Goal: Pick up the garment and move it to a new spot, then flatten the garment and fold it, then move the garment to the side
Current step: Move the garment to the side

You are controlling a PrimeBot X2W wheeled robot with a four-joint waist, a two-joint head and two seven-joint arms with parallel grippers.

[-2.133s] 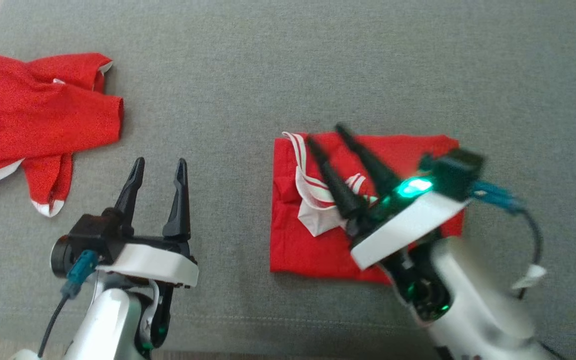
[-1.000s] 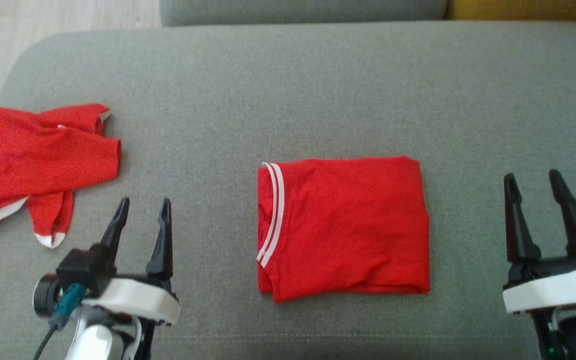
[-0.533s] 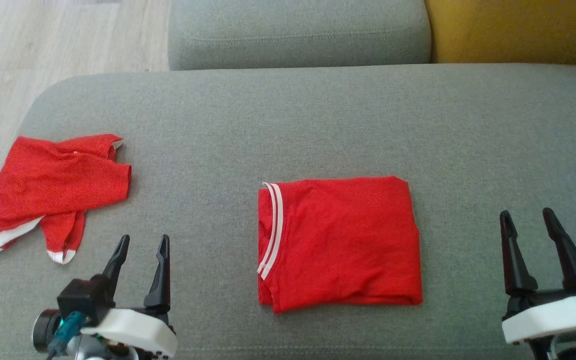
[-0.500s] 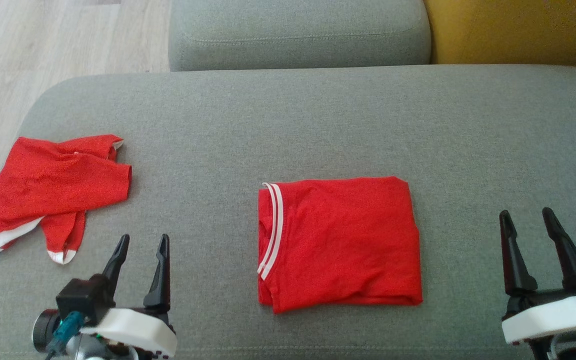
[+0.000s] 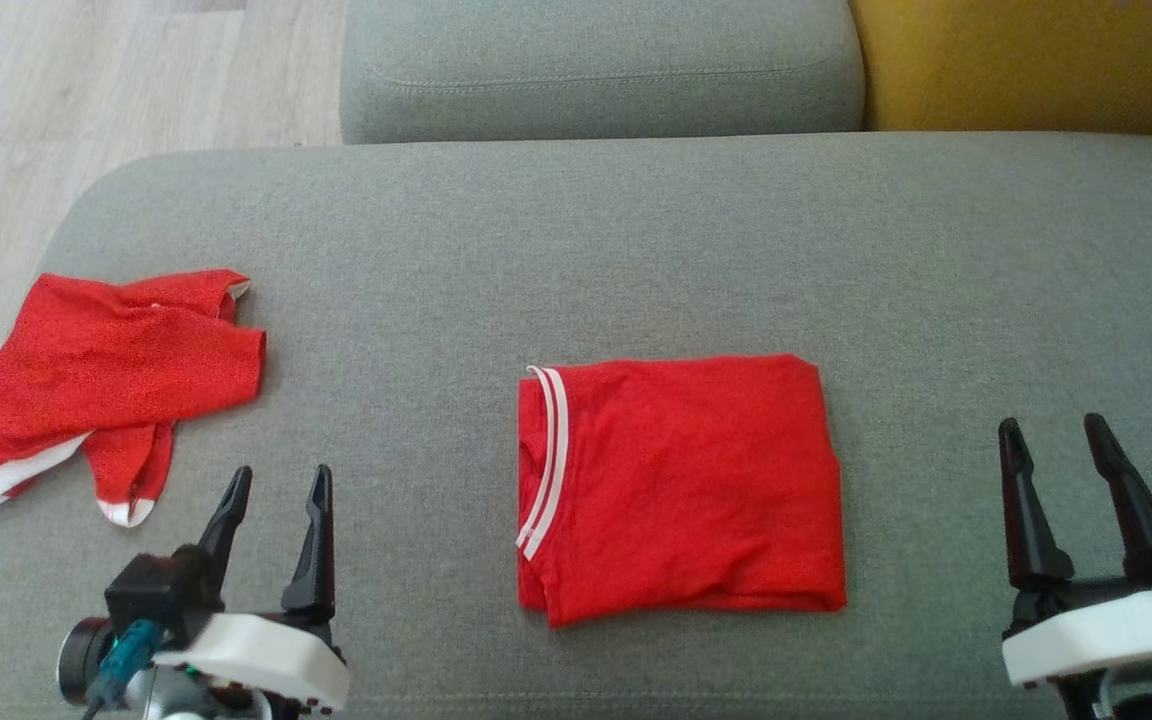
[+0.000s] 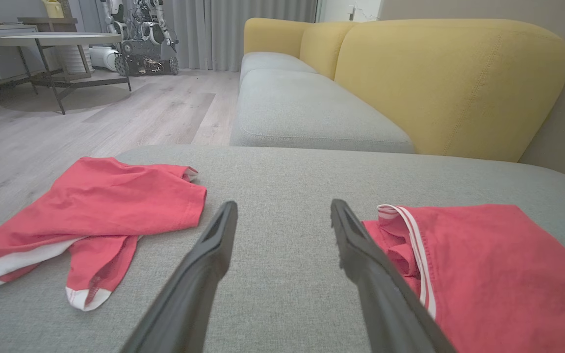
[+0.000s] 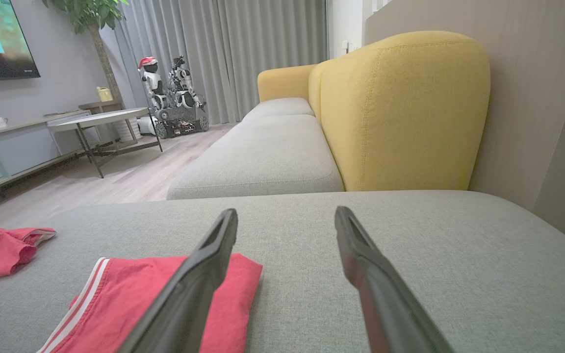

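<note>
**Shirt folded, last move outstanding**

The folded garment point(image 5: 681, 485) lay as a neat red rectangle just below the middle of the head view, its white-striped neckband along the edge facing 9 o'clock. The top layer looked smooth, with only slight creasing near the 6 o'clock edge. Picking up, flattening and folding therefore appeared finished. What seemed left was the final step, shifting the bundle to the side, since it sat in the centre of the work area.

Neither arm was engaged. The left gripper point(image 5: 281, 470) stood at 7 o'clock and the right gripper point(image 5: 1051, 422) at 4 o'clock, both well apart from the cloth. Each had its fingers spread wide and nothing between them. From the left wrist view, the garment lay just beyond the right-hand finger, toward 3 o'clock.

A second, crumpled red garment point(image 5: 106, 375) with white hems rested at 9 o'clock, close to the rounded end of the seat. A move toward that side could crowd it.

The work surface was a grey sofa seat point(image 5: 636, 250) of woven fabric, soft enough that a slid bundle might drag and unfold. At 12 o'clock sat another grey cushion point(image 5: 596, 60), and at 1 o'clock a yellow backrest point(image 5: 1016, 60). Pale wood floor point(image 5: 86, 90) showed at 10 o'clock. The wrist views took in a round table point(image 6: 52, 39), grey curtains point(image 7: 243, 49) and another robot point(image 7: 174, 93) parked beyond.
</note>
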